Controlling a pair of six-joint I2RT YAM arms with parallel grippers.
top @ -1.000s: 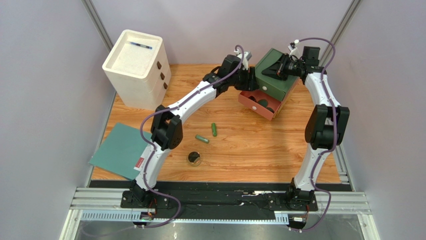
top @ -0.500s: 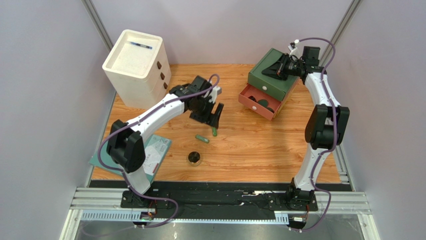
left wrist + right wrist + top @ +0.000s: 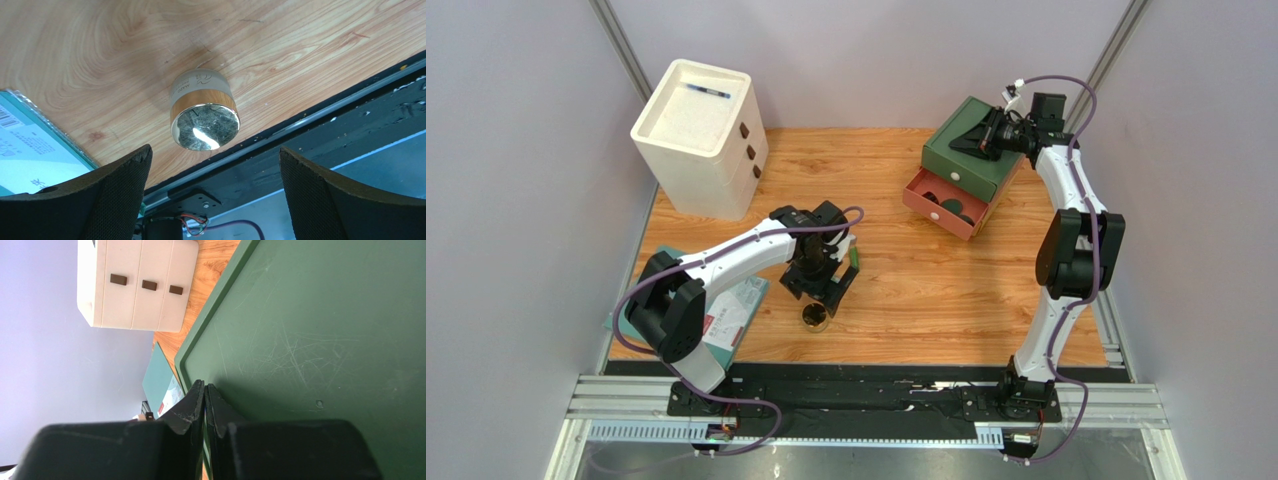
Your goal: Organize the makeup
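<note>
Left pincer (image 3: 215, 151): mine hung released, jaws spread wide over the gold-banded jar (image 3: 204, 117) on the table (image 3: 100, 60).
Right pincer (image 3: 205, 387): clenched empty, tips on the green drawer box (image 3: 320, 340).
Wrist view only: the jar's mirrored lid.
Since a second ago: my left arm swung from the pink drawer (image 3: 941, 205) to the jar.

Overhead view, two close wrist views

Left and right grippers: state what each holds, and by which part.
Nothing is held. The left gripper is open above the round jar; the right gripper is shut empty at the green box top.
</note>
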